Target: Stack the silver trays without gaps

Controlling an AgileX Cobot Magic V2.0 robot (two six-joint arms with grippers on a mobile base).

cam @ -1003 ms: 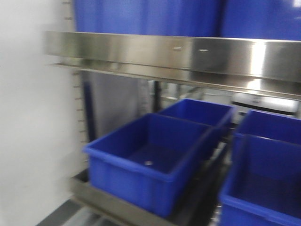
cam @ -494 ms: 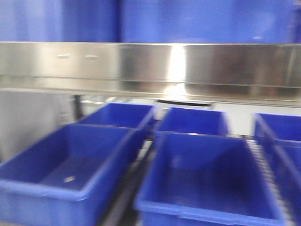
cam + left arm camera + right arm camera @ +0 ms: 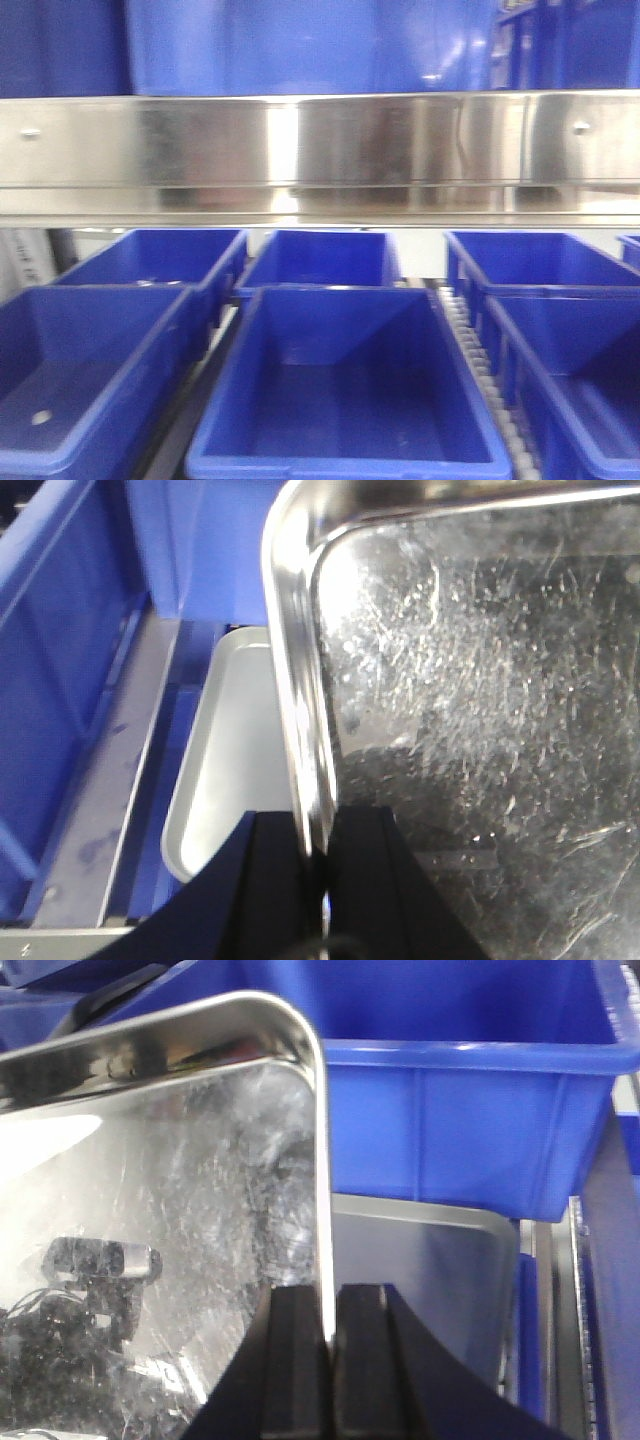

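Note:
Both grippers hold one silver tray by opposite rims. In the left wrist view this scratched, shiny tray (image 3: 480, 700) fills the right side, and my left gripper (image 3: 318, 820) is shut on its left rim. In the right wrist view the same tray (image 3: 170, 1190) fills the left side, with my right gripper (image 3: 328, 1295) shut on its right rim. A second silver tray (image 3: 240, 760) lies lower down, partly covered by the held one. That lower tray (image 3: 420, 1280) shows past the held rim in the right wrist view too. No tray or gripper appears in the front view.
A brushed-steel shelf rail (image 3: 320, 140) crosses the front view, with blue bins above it. Below it stand rows of open blue bins (image 3: 340, 390) and a roller track (image 3: 480, 360). Blue bin walls (image 3: 470, 1110) (image 3: 60, 680) stand close beside the trays.
The front view has swung to the right along the shelf. The white wall at left is gone, and the bins now face the camera squarely and less blurred.

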